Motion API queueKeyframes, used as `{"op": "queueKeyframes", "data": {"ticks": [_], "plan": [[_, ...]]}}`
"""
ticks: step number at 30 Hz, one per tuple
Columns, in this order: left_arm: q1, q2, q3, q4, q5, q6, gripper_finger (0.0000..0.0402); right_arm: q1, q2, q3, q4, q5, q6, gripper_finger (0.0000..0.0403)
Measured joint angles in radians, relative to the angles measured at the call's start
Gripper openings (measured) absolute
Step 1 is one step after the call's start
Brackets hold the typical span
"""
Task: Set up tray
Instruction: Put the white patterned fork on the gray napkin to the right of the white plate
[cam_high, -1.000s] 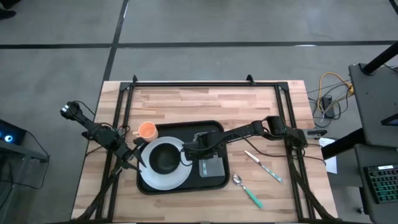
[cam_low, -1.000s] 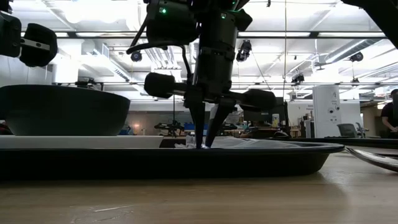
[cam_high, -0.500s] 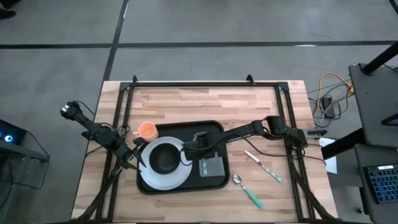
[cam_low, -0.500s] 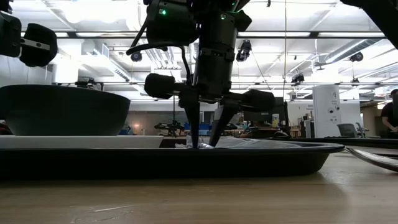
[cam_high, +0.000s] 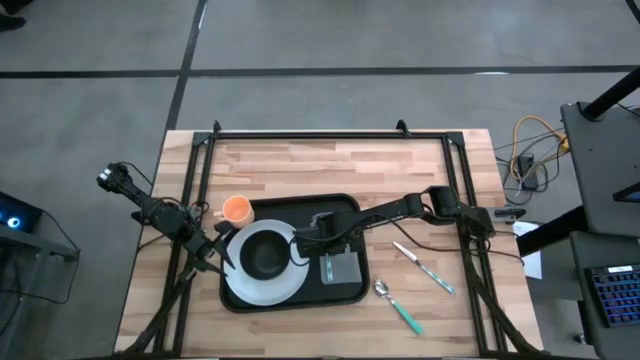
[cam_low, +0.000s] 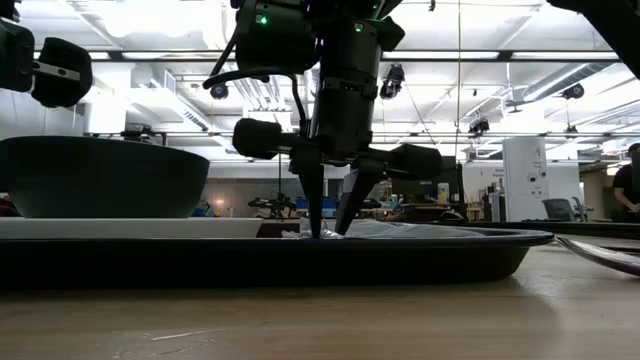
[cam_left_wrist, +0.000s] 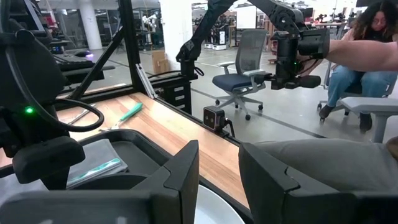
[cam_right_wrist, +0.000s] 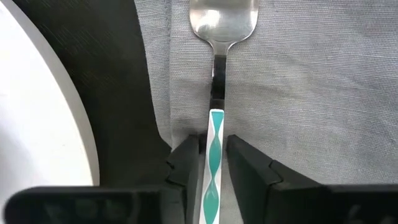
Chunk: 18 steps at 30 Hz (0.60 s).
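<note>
We see the tray (cam_high: 293, 205) lying at the middle of the table (cam_high: 300, 160), carrying a white plate (cam_high: 262, 287) with a dark bowl (cam_high: 264, 255) and a grey napkin (cam_high: 345, 268). The right gripper (cam_right_wrist: 213, 163) stands over the napkin, fingers slightly apart on either side of a teal-handled fork (cam_right_wrist: 214, 146) lying flat. The left gripper (cam_left_wrist: 217, 186) waits part-open, holding nothing, beside the plate. We read no writing anywhere.

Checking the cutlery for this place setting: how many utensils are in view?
3. A fork lies on the napkin in the tray, between the right gripper's open jaws. A spoon and a knife lie on the table right of the tray.
</note>
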Motion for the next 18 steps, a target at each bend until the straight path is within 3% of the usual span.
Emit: {"op": "queueKeyframes", "data": {"ticks": [6,13,18], "plan": [[0.000,0.000,0.000,0.000,0.000,0.000,0.0096,0.000,-0.002,0.000,0.001,0.000,0.001,0.0019],[0.000,0.000,0.000,0.000,0.000,0.000,0.0096,0.000,-0.002,0.038,-0.023,0.001,-0.001,0.0019],[0.000,0.000,0.000,0.000,0.000,0.000,0.0096,0.000,-0.003,0.101,-0.135,0.002,0.001,0.0019]]}}
